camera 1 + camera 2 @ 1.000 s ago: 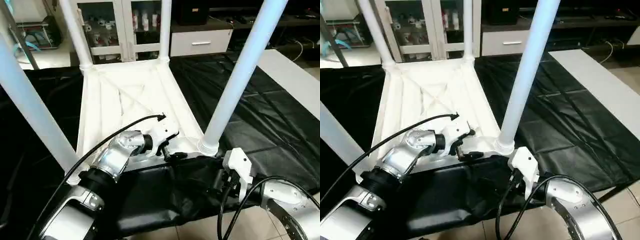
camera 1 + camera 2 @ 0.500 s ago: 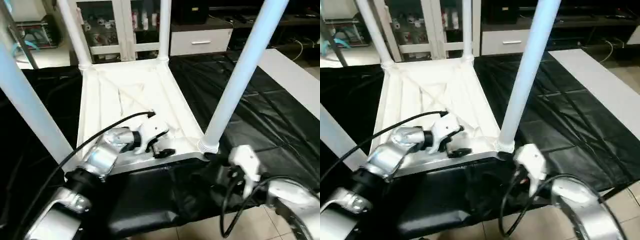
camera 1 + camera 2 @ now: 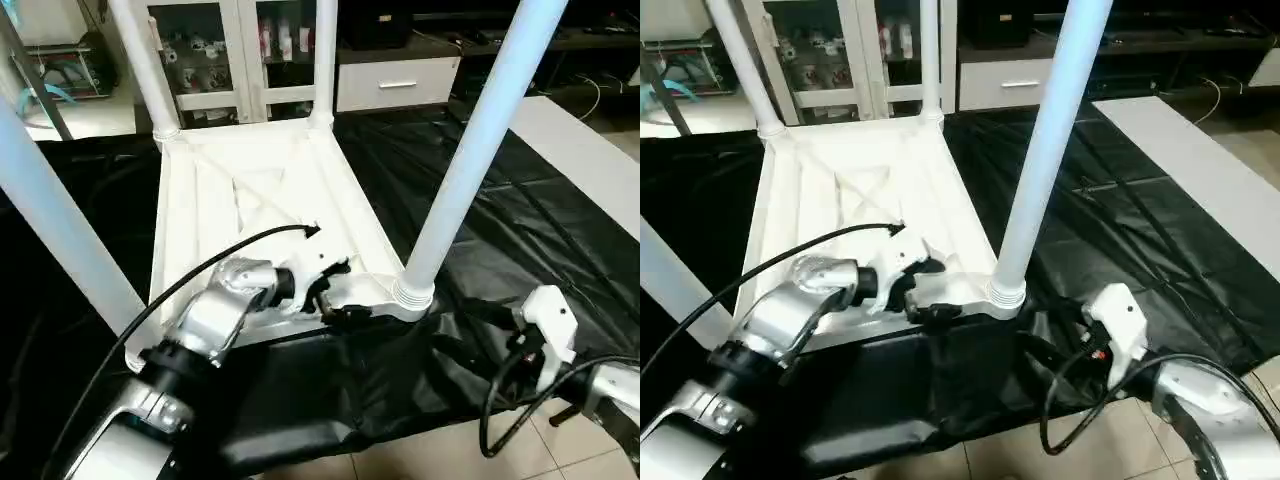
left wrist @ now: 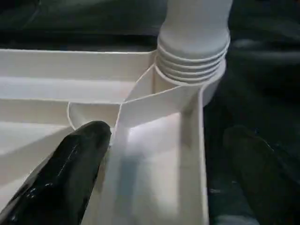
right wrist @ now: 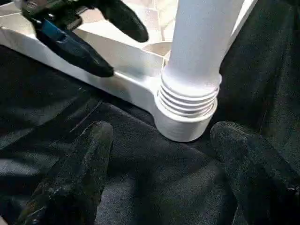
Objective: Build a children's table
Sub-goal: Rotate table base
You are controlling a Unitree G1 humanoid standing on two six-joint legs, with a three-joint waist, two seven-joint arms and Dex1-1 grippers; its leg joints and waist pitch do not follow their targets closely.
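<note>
The children's table stands upside down on a black sheet: the tabletop's white ribbed underside (image 3: 250, 205) faces up. Legs rise from its corner sockets, two at the far corners (image 3: 142, 70) (image 3: 324, 60), one near right (image 3: 470, 150) and one near left (image 3: 50, 230). My left gripper (image 3: 336, 303) is open at the tabletop's near rim, beside the near-right socket (image 4: 190, 70). One finger (image 4: 79, 150) lies inside the rim, the other (image 4: 248, 159) outside over the sheet. My right gripper (image 5: 161, 133) is open and empty, low over the sheet, a little short of that socket (image 5: 185, 117).
The black sheet (image 3: 560, 230) covers the work table around the children's table. A white cabinet with glass doors (image 3: 230, 50) and a drawer unit (image 3: 400, 85) stand behind. A white panel (image 3: 590, 150) lies at the right. Tiled floor (image 3: 430, 455) shows at the near edge.
My right arm has drawn back to the right, away from the near-right leg. My left gripper has stayed at the tabletop's near rim. The camera has shifted slightly.
</note>
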